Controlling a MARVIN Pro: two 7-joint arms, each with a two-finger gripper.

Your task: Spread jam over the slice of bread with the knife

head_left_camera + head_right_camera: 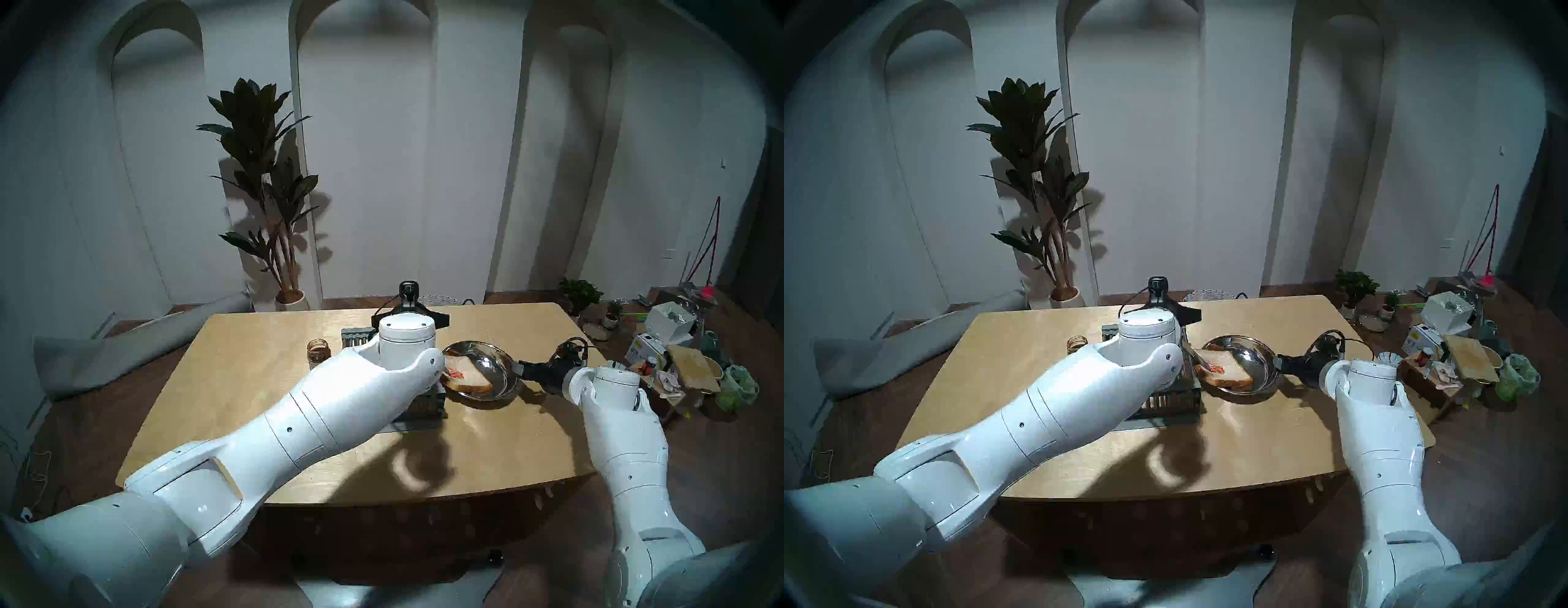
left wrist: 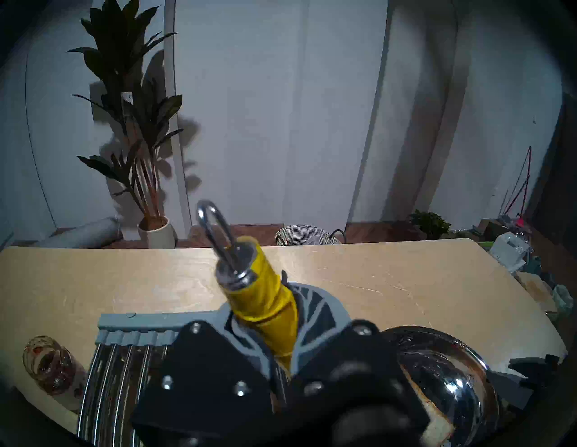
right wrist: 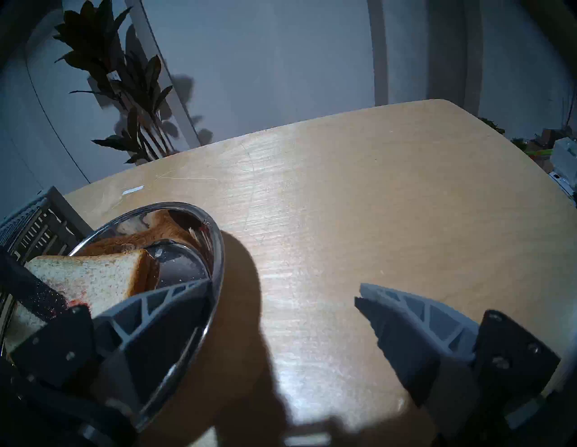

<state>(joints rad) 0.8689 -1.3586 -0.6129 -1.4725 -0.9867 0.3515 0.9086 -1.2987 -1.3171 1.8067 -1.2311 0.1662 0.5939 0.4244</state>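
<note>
Hugging plate rim (image 3: 218, 249): right pincer (image 3: 282, 290)

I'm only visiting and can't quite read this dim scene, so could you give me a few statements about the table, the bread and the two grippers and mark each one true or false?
1. The square slice of white bread lies in a shiny round metal bowl. True.
2. The left gripper is shut on the yellow-handled knife. True.
3. The right gripper is clamped shut on the bread. False: its jaws are open, one finger over the bowl's rim.
4. The bread carries no jam. False: a red smear shows on it.
5. The small round glass jar stands inside the bowl. False: it stands on the wooden table, beyond the left arm.
</note>
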